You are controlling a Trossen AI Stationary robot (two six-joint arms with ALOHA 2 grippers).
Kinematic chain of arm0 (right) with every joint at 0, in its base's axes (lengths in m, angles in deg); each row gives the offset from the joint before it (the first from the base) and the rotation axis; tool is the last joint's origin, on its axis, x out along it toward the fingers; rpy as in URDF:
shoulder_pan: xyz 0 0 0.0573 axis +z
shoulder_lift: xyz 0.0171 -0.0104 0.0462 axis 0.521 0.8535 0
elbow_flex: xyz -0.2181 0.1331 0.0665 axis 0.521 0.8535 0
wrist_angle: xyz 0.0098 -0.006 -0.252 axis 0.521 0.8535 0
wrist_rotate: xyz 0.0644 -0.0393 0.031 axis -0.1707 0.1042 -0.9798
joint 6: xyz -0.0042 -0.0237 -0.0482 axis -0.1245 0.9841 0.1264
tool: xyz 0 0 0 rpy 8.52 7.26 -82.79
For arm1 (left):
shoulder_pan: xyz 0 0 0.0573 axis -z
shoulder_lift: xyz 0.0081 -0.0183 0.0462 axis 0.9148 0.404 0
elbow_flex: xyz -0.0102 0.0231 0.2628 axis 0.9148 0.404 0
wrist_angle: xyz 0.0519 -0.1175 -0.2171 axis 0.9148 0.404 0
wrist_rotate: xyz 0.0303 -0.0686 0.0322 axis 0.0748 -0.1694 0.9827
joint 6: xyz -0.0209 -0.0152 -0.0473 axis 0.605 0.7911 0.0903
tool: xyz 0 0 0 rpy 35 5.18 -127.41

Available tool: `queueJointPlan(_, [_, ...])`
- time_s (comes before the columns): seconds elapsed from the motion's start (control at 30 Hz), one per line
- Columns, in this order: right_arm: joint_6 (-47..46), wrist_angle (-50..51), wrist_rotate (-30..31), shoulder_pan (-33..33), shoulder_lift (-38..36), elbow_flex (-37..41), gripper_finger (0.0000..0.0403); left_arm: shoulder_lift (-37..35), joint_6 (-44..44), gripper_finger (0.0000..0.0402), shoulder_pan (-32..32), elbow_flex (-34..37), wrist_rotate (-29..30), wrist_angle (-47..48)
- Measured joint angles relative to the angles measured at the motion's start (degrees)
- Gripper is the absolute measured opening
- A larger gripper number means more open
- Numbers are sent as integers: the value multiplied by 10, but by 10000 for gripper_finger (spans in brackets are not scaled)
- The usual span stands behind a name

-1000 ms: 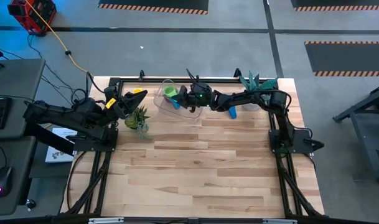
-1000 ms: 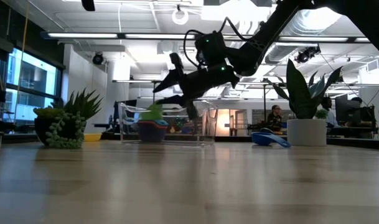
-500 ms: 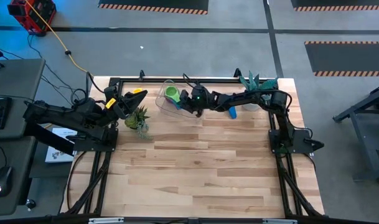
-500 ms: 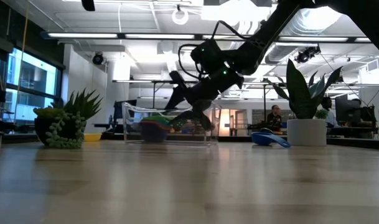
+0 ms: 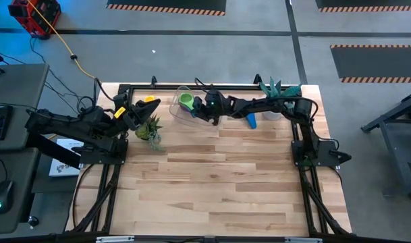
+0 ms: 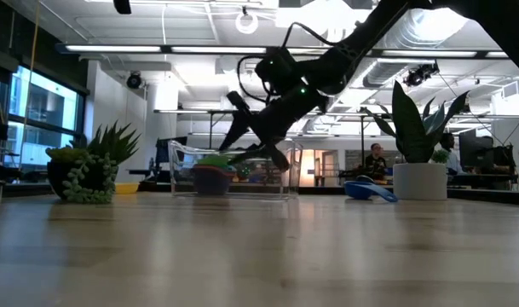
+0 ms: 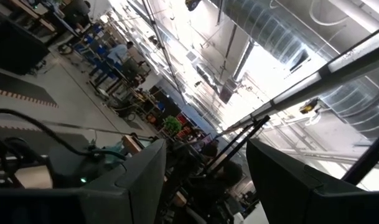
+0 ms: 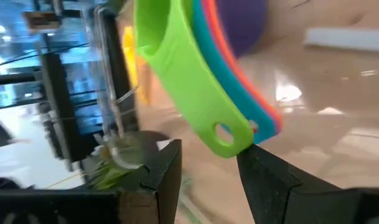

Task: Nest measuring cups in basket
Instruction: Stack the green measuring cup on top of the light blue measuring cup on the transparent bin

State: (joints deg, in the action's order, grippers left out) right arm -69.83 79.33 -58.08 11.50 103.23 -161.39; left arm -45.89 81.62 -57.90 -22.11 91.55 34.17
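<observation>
I have the right gripper [image 5: 204, 108] reaching across the far edge of the table into the basket [image 5: 180, 92], a clear bin sitting at about twelve o'clock from the table's centre. Its fingers [image 8: 267, 180] are parted and holding nothing, with the handle of the green measuring cup [image 8: 186, 81] lying just between them, on top of the nested light blue and red cups. From the low view the stack [image 6: 210, 173] rests on the basket floor. A blue cup [image 5: 251, 121] lies on the wood at one o'clock, and a yellow cup [image 5: 149, 100] at eleven. My left gripper [image 5: 139, 113] waits over a small plant [image 5: 150, 129], fingers wide, empty.
</observation>
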Motion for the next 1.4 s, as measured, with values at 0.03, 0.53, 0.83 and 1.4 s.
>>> queueJointPlan(0.03, [3, 8, 2, 0, 0, -4, 144, 0, 0, 215, 0, 0, -3, 0])
queueJointPlan(0.53, [36, 1, 54, 12, 0, -23, 145, 0, 0, 215, 0, 0, -6, 0])
queueJointPlan(0.83, [39, 23, 56, 20, 0, -23, 167, 0, 0, 215, 0, 0, -6, 0])
queueJointPlan(1.4, [18, 24, 32, 20, -1, -23, 297, 0, 0, 215, 0, 0, -17, -1])
